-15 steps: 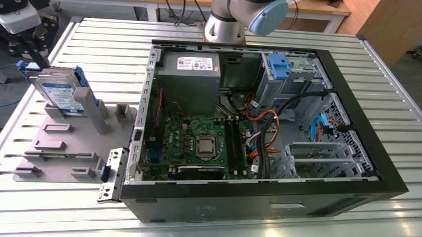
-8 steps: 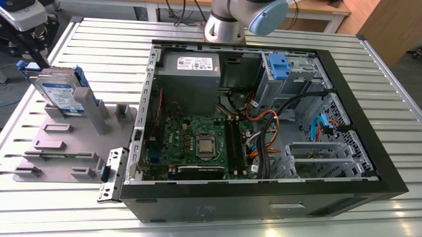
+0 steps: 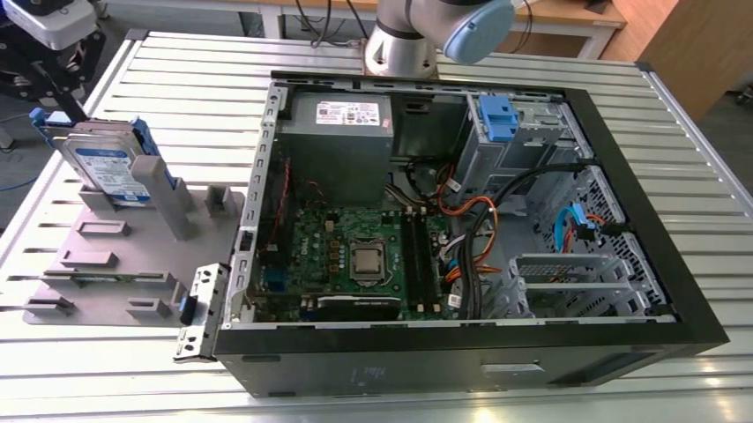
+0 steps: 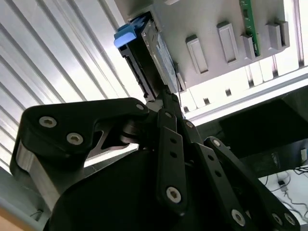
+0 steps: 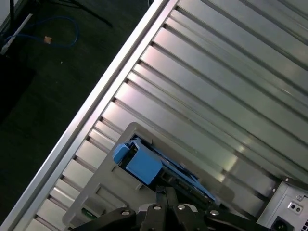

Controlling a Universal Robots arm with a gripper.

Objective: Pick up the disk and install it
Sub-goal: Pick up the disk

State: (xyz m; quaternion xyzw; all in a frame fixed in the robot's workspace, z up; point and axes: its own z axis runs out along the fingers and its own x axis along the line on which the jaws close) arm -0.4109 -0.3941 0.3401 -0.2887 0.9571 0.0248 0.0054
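Puts pincer (image 3: 56,92) at 11 o'clock of upright disk (image 3: 106,163) in exterior view, close above its blue end; can't tell whether open or closed.

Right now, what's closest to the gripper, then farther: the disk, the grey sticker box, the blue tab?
Exterior view, from the gripper:
1. disk, right beside it, upright on the grey stand.
2. grey sticker box, inside the case.
3. blue tab, farther toward the exterior view's right.
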